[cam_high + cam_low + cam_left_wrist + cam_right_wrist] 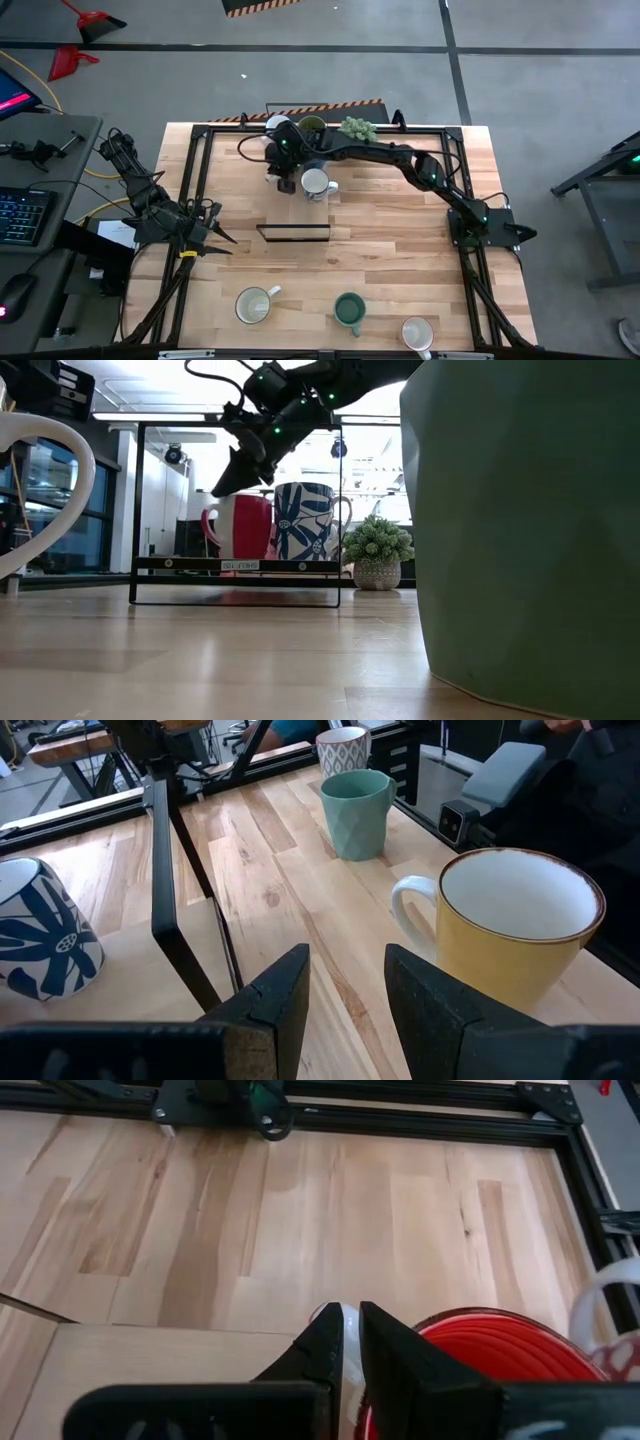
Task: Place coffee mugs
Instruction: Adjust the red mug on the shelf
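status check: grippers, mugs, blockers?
Right gripper pinching red mug rim, far side. Left gripper open, idle at table's left. Three mugs wait near edge. No blockers.

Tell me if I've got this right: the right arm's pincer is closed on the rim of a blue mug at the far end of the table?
Not quite: the mug is red, not blue. The right wrist view shows the right pincer closed on the red mug by its rim. The rest stands.

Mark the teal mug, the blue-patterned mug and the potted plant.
teal mug (355, 815): left wrist view, outer wall.
blue-patterned mug (303, 520): low view, patterned side.
potted plant (377, 545): low view, foliage.
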### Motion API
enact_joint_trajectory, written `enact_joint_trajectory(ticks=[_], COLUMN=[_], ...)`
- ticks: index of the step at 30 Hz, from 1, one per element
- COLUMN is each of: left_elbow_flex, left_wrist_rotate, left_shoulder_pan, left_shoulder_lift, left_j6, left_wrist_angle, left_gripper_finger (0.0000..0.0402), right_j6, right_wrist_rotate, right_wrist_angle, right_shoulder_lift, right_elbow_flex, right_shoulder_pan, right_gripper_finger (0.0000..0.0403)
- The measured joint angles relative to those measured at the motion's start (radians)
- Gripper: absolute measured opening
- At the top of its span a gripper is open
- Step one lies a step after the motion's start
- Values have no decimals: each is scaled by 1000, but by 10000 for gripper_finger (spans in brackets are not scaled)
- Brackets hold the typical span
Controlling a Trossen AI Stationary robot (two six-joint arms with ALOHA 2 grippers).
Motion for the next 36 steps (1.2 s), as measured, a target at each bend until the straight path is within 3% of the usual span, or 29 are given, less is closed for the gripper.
enact_joint_trajectory(ticks=[13, 36], left_elbow_flex=[0, 0], left_wrist_rotate=[0, 0], left_shoulder_pan=[0, 0], left_shoulder_lift=[0, 0], left_j6=[-1, -1], left_wrist_angle=[0, 1], left_gripper_finger=[119, 119], right_j6=[6, -7], right_wrist_rotate=[-80, 33], right_wrist_angle=[-53, -150], right_shoulder_lift=[1, 2], right_elbow_flex=[-2, 39], right_shoulder_pan=[32, 42], right_gripper_finger=[28, 28])
